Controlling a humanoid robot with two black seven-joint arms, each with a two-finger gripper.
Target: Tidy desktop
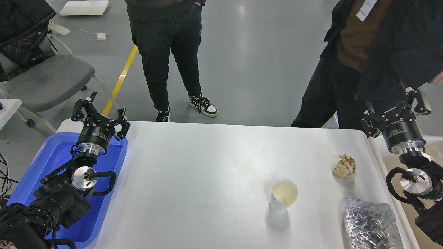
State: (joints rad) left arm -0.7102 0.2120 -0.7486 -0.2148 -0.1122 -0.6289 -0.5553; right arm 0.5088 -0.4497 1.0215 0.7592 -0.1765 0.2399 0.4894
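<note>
Both arms were black, built of thick rounded segments joined by shiny silver discs with a dark fitting at each centre. Looped black cables ran beside those discs, and each wrist ended in a black cylinder ringed with a silver band. The left gripper and the right gripper each carried two black, angular linkage fingers.

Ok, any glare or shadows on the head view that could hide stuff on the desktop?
Head view: sharp, evenly lit; soft sheen across the desktop, faint shadow under the paper cup, bright specks on the foil bag; nothing hidden.
</note>
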